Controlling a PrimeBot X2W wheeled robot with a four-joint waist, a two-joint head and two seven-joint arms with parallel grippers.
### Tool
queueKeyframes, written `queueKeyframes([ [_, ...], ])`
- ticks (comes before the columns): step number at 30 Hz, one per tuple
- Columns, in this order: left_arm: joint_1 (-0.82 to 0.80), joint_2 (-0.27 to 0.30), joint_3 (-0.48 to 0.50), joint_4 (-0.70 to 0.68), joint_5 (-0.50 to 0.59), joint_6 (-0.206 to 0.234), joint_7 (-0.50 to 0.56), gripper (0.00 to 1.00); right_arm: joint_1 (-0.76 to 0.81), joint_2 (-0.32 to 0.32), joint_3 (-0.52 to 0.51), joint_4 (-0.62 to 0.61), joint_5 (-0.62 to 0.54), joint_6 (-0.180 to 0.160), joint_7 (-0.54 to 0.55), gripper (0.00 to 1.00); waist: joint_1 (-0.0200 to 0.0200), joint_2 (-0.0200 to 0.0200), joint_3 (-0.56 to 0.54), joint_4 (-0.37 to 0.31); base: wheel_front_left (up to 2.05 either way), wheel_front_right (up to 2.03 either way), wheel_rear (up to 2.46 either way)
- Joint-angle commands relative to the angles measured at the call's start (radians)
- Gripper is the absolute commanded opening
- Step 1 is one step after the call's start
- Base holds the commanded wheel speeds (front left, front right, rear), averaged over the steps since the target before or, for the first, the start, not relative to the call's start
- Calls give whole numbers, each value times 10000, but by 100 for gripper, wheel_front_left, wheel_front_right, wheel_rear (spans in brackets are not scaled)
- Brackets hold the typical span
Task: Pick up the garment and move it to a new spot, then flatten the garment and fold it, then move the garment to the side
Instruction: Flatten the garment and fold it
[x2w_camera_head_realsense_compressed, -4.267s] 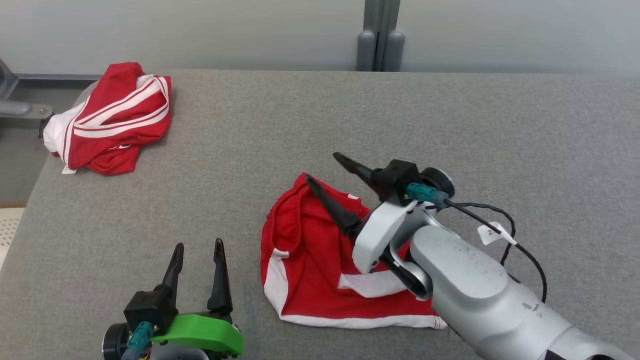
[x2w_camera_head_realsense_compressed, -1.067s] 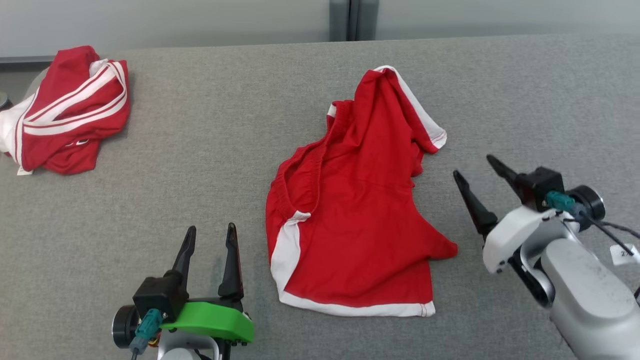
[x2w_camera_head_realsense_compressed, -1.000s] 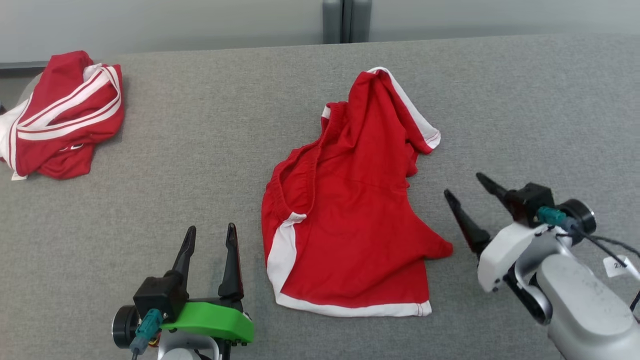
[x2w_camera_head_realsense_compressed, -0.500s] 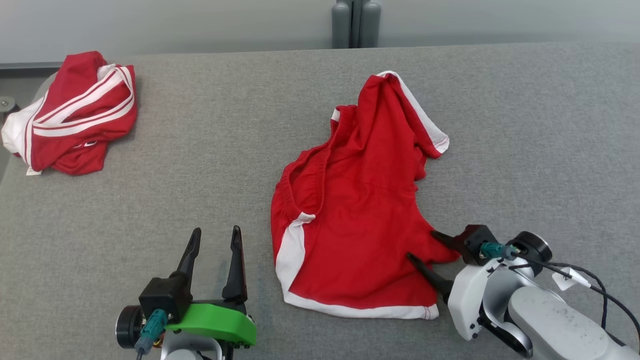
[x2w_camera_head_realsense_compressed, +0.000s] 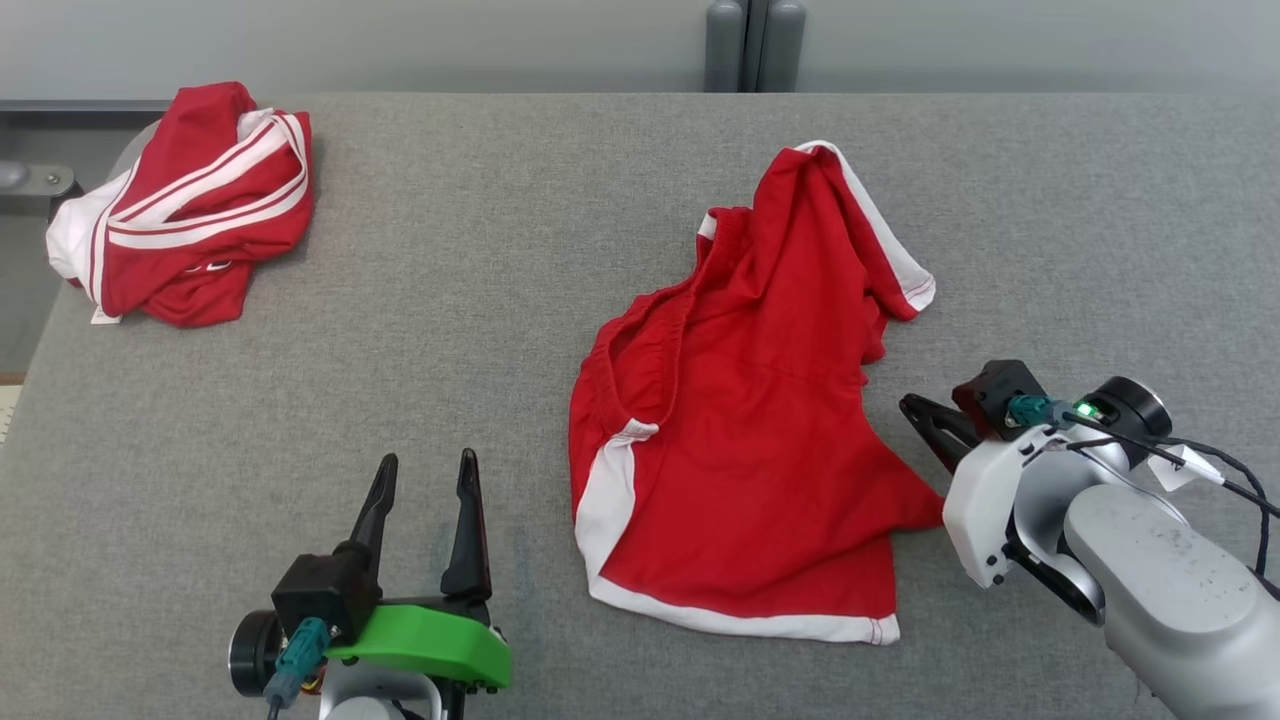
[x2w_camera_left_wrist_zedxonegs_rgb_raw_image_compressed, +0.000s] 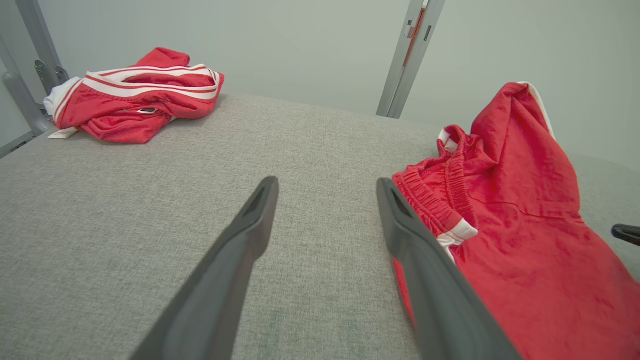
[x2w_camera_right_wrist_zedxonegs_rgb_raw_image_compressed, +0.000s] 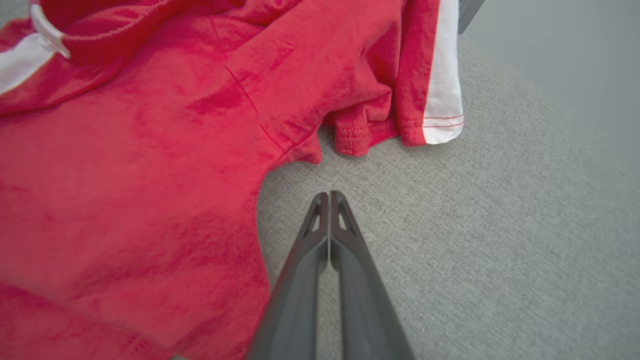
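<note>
Right wrist view: right pincer (x2w_camera_right_wrist_zedxonegs_rgb_raw_image_compressed: 330, 195) closed, empty, just beside garment (x2w_camera_right_wrist_zedxonegs_rgb_raw_image_compressed: 150, 150); left pincer (x2w_camera_left_wrist_zedxonegs_rgb_raw_image_compressed: 327, 181) wide.

garment (x2w_camera_head_realsense_compressed: 740, 440): red shorts with white side panels, white hem trim and an elastic waistband
state: unfolded, rumpled
pose: near leg flat, far leg bunched and twisted
place: lying right of centre on the grey table (x2w_camera_head_realsense_compressed: 480, 330)

I can read no writing anywhere. The white tag (x2w_camera_head_realsense_compressed: 1182, 466) on the cable just behind my right tool (x2w_camera_head_realsense_compressed: 908, 403) is too small to make out. So is the white label (x2w_camera_head_realsense_compressed: 104, 317) on the striped red garment (x2w_camera_head_realsense_compressed: 200, 225) far off to its left.
</note>
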Motion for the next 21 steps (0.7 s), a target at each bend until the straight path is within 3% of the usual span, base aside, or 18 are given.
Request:
queueKeyframes([
  [1, -96, 23, 24, -38, -37, 49, -5, 100, -32, -34, 92, -19, 166, -14, 5, 41, 0, 0, -2, 23, 0, 0, 0],
  [2, -85, 23, 35, -41, -48, 51, -5, 100, -15, -73, 140, -75, 261, -14, 42, 100, 0, 0, -5, 32, 0, 0, 0],
  [8, 18, 23, 104, -65, -64, 84, -5, 100, 404, -594, 503, -1049, 1092, -14, 184, 100, 0, 0, -37, 16, 0, 0, 0],
  [14, -10, 23, 115, -114, -40, 79, -5, 100, 778, -1388, 1203, -2416, 1941, -14, 1066, 100, 0, 0, 71, -114, 0, 0, 0],
  [21, -265, 24, -16, -77, -28, 16, -4, 100, 338, -1091, 1957, -1935, 1852, -14, 1420, 100, 0, 0, 297, 19, 0, 0, 0],
])
